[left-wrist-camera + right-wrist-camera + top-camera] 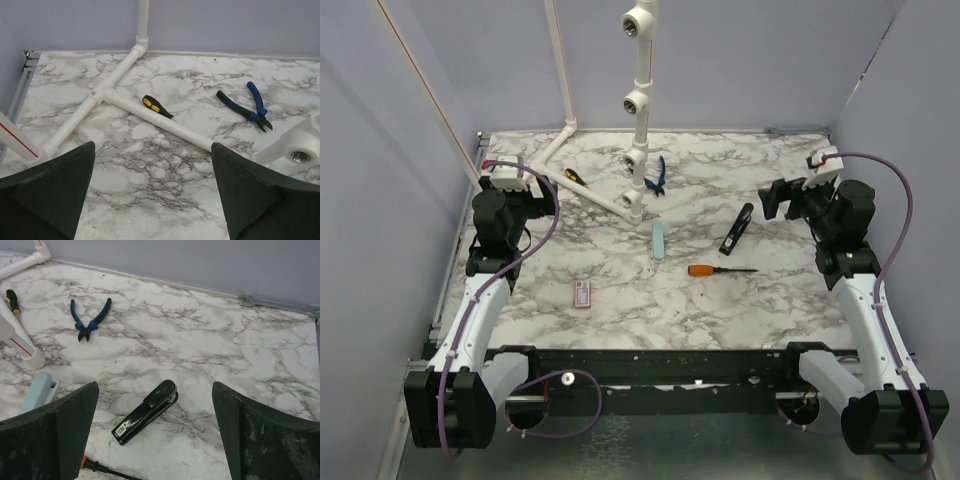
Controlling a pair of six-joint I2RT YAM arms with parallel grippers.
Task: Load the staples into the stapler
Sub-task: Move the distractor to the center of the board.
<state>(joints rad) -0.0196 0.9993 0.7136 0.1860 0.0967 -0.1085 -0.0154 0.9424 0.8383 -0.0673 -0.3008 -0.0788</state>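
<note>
On the white marble-patterned counter point(650, 310), the small flat white box of staples point(582, 293), marked red, lies nearest the arm bases, left of centre. Farther out, right of centre, the slim black stapler point(146, 411) lies just beyond an orange-handled screwdriver point(705, 270). The left gripper point(152, 147) and right gripper point(155, 385) hover with jaws wide apart, holding nothing.
</note>
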